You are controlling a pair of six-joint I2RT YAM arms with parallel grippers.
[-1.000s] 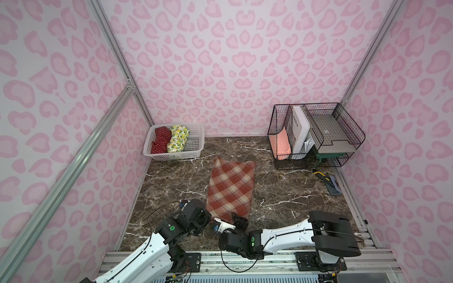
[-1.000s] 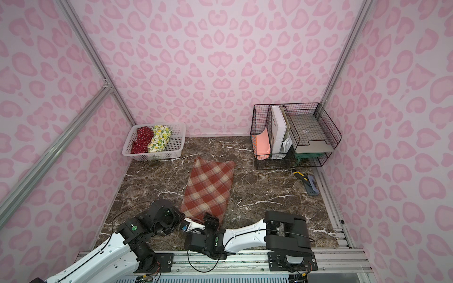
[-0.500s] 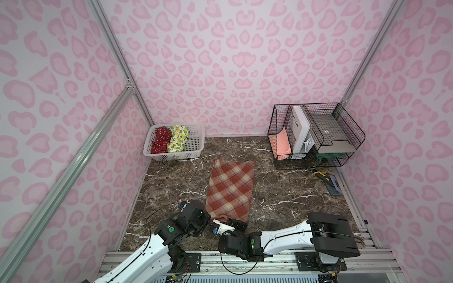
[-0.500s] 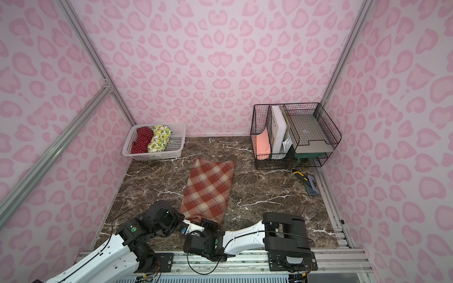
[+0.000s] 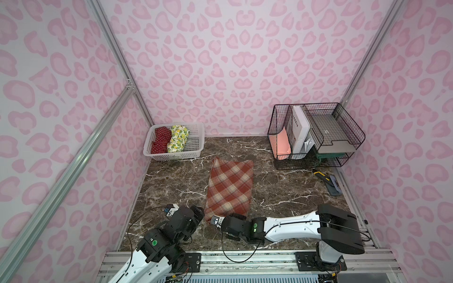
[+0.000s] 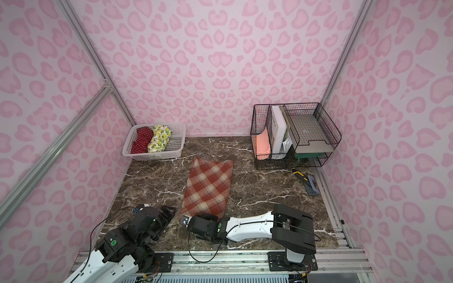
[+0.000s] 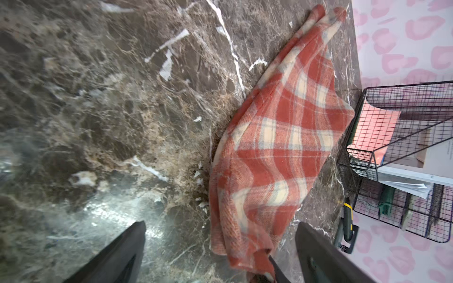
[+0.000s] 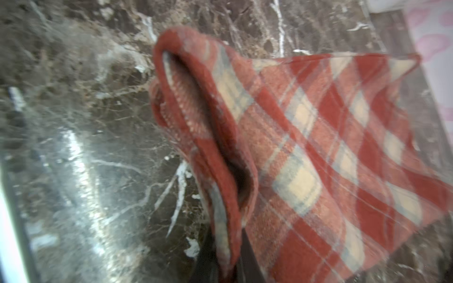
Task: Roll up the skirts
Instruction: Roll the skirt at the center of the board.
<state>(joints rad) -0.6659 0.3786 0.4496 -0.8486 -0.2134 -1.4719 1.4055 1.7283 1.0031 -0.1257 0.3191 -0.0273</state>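
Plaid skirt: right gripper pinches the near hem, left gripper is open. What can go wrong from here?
1. Only the right gripper holds the plaid skirt, at one spot. The left gripper is open, so a roll may start skewed.
2. The hem gapes in the right wrist view. Perhaps not all layers are pinched, and they could separate.

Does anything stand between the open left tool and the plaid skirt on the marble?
Nothing visible. The open left tool faces the near corner of the plaid skirt; the right tool pinches the near hem further right.
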